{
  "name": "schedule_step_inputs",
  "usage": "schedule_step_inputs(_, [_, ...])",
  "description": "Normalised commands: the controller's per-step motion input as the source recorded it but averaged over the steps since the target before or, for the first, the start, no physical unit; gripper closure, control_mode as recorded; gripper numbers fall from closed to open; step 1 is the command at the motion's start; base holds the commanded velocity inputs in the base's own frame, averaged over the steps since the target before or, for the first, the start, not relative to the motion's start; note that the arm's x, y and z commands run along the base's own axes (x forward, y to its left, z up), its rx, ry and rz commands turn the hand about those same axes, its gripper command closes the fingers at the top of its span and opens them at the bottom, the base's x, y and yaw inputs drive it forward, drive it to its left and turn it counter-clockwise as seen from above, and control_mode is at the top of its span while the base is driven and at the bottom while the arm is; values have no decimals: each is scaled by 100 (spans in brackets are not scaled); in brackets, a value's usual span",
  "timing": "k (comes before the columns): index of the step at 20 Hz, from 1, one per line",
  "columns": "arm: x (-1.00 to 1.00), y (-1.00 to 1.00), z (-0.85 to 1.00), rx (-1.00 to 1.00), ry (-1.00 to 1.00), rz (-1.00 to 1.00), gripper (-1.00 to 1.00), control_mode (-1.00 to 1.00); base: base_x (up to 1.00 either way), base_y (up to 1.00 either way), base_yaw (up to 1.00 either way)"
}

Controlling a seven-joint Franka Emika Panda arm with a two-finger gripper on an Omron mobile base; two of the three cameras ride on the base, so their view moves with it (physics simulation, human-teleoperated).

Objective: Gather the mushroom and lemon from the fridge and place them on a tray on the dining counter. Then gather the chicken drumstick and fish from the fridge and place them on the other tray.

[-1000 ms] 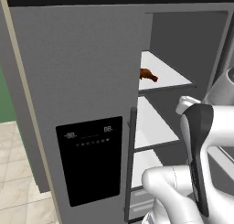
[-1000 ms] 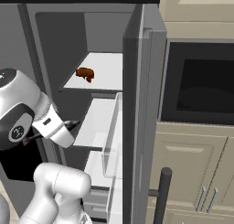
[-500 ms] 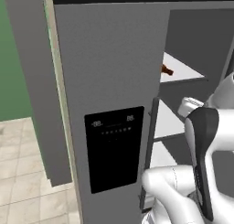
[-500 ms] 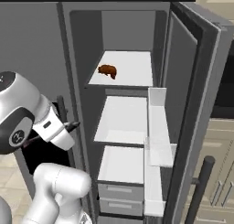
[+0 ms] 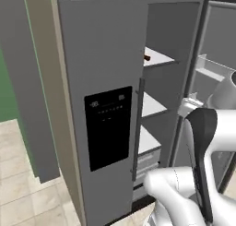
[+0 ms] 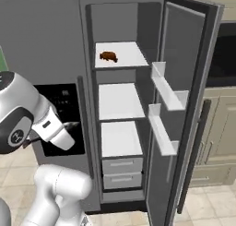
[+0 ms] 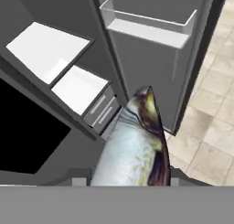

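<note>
Rising from the bottom of the hand view, a silvery fish with a brown, mottled back stands between the two fingers of the gripper, which is clamped on it; only small grey bits of the fingers show at either side of its body. Beyond the fish, that view takes in the fridge's white shelves, two grey drawers and a clear door bin over tan floor tiles. In the right base view the fridge stands open, its door swung out to the right, and a brown drumstick lies on the top shelf. The two shelves below it are bare. The left fridge door carries a black dispenser panel.
</note>
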Motion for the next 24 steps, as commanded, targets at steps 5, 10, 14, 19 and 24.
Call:
schedule_step_inputs(5, [0,0,0,0,0,0,100,100,-59,4,-61])
schedule_step_inputs(10, [0,0,0,0,0,0,100,100,-33,0,-67])
schedule_step_inputs(14, [0,0,0,0,0,0,100,100,-18,-2,-64])
schedule_step_inputs(19, [0,0,0,0,0,0,100,100,-1,-31,-58])
schedule_step_inputs(24, [0,0,0,0,0,0,100,100,1,-50,-54])
